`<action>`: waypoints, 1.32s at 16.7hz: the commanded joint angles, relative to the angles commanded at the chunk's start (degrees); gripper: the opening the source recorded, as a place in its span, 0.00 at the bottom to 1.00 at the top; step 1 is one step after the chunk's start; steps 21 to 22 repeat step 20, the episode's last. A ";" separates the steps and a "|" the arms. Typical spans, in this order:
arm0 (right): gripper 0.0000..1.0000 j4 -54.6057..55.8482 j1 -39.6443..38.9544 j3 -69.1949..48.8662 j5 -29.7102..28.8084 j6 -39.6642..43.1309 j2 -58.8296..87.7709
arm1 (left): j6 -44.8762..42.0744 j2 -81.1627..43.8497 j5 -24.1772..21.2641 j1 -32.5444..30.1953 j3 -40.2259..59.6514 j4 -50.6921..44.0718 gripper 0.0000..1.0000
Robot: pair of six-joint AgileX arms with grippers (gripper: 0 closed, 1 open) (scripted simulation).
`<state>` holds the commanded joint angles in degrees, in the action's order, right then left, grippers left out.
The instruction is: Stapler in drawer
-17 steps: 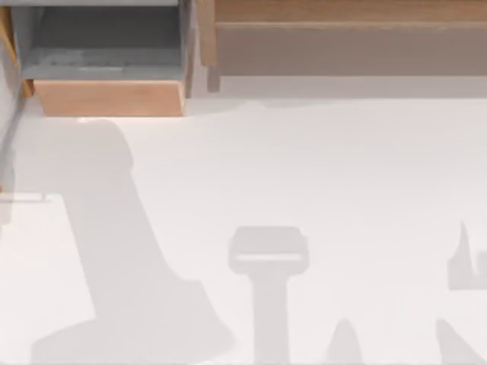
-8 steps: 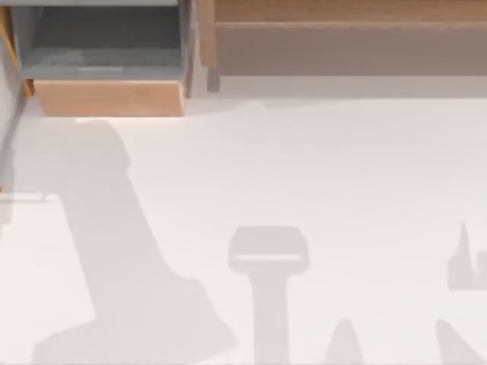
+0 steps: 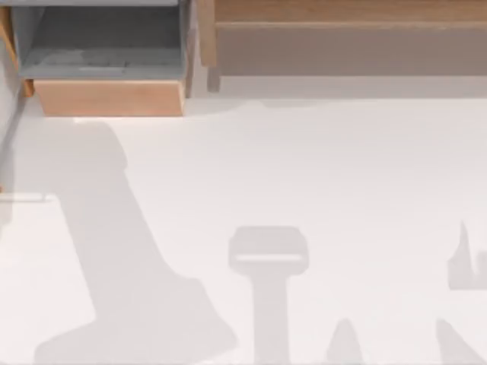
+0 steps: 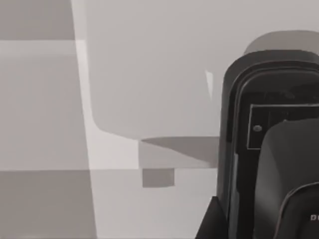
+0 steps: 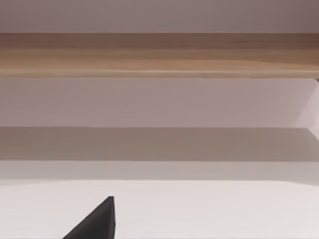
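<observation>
Small black elongated stapler (image 4: 271,144) with rounded end and a pale label mark sits close under my left wrist camera, apparently carried by the left gripper; can't tell whether the fingers are clamped. I judge it rigid, light, smooth-shelled, so grip across the mid-body. Boxy drawer (image 3: 110,97), light wood front, grey inside, stands open at table's far left. Right arm parked.

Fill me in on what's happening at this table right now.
The drawer stands pulled open at the table's far left, its grey inside showing, beside the long wooden cabinet. In the left wrist view a black stapler sits close against the camera, apparently carried by the left arm. The white table carries arm shadows.
</observation>
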<state>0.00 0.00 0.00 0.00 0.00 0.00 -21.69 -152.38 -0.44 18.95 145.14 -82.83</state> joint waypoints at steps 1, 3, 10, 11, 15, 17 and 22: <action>1.00 0.00 0.00 0.00 0.00 0.00 0.00 | 0.00 0.00 0.00 0.00 0.00 0.00 0.00; 1.00 0.00 0.00 0.00 0.00 0.00 0.00 | 0.00 0.00 0.00 0.00 0.00 0.00 0.15; 1.00 0.00 0.00 0.00 0.00 0.00 0.00 | 0.00 0.00 0.00 0.00 0.00 0.00 0.68; 1.00 0.00 0.00 0.00 0.00 0.00 0.00 | 0.00 0.00 0.00 0.00 0.00 0.00 0.75; 1.00 0.00 0.00 0.00 0.00 0.00 0.00 | 0.00 0.00 0.00 0.00 0.00 0.00 1.00; 1.00 0.00 0.00 0.00 0.00 0.00 0.00 | 0.00 0.00 0.00 0.00 0.00 0.00 1.00; 1.00 0.00 0.00 0.00 0.00 0.00 0.00 | 0.00 0.00 0.00 0.00 0.00 0.00 1.00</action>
